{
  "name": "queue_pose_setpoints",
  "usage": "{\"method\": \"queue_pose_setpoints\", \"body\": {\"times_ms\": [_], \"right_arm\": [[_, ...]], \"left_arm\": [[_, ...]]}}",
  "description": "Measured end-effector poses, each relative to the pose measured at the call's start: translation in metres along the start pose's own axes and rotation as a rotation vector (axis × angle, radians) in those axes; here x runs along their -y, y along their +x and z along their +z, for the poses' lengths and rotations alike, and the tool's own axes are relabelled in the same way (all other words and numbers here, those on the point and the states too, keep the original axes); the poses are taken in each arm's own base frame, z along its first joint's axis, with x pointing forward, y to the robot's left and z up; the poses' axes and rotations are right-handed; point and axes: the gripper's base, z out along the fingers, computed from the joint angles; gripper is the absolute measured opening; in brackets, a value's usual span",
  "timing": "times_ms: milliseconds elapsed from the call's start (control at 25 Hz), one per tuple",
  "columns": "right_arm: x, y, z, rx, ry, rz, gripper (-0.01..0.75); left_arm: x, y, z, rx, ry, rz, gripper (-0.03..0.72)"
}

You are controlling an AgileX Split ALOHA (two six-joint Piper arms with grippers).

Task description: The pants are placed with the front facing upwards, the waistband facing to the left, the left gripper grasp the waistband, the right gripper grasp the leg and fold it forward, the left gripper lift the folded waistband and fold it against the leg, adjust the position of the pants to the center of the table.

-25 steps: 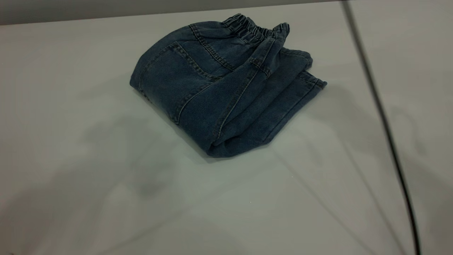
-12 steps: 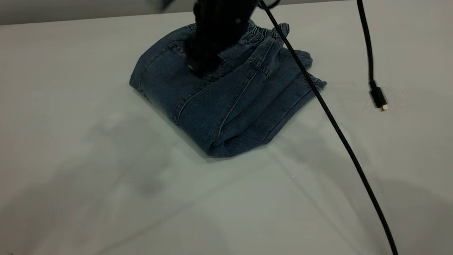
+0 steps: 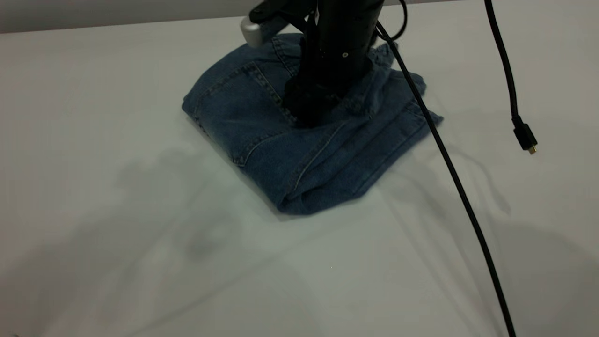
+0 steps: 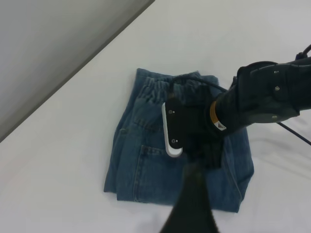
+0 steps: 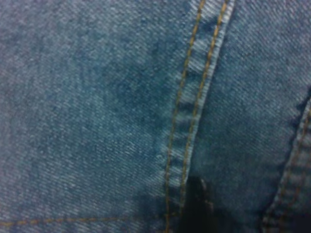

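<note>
The blue denim pants (image 3: 323, 159) lie folded into a compact bundle on the white table (image 3: 117, 187), back pocket (image 3: 234, 100) facing up. My right gripper (image 3: 306, 114) comes down from above and presses on the top of the bundle, beside an orange-stitched seam (image 5: 187, 126). The gathered waistband (image 4: 158, 90) lies along the bundle's far edge, mostly hidden behind the arm in the exterior view. My left gripper (image 4: 192, 204) hovers apart from the pants, high over the table, and is out of the exterior view.
A thin black cable (image 3: 449, 164) trails from the right arm across the pants' right side to the table's front. A second cable with a plug (image 3: 525, 136) dangles at the right. Bare tabletop surrounds the bundle.
The right arm came in from the top and dropped onto the pants. The bundle has slid a little to the right and nearer. The cables swung rightward.
</note>
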Motion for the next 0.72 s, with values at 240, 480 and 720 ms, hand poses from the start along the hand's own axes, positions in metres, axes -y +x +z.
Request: {"method": "queue_pose_setpoints", "body": {"times_ms": [240,480,720], "right_arm": [[-0.007,0.01,-0.001,-0.125,-0.062,0.299,0.451],[-0.016,0.009,-0.002,-0.153,-0.145,0.574,0.443],[-0.022,0.002,-0.002,-0.126,-0.226,0.88,0.442]], "left_arm": [[0.003,-0.001,0.0,0.013,0.029,-0.012,0.506],[0.003,-0.001,0.0,0.016,0.034,-0.014,0.499],[0.004,-0.002,-0.001,0.019,0.035,-0.014,0.498]]}}
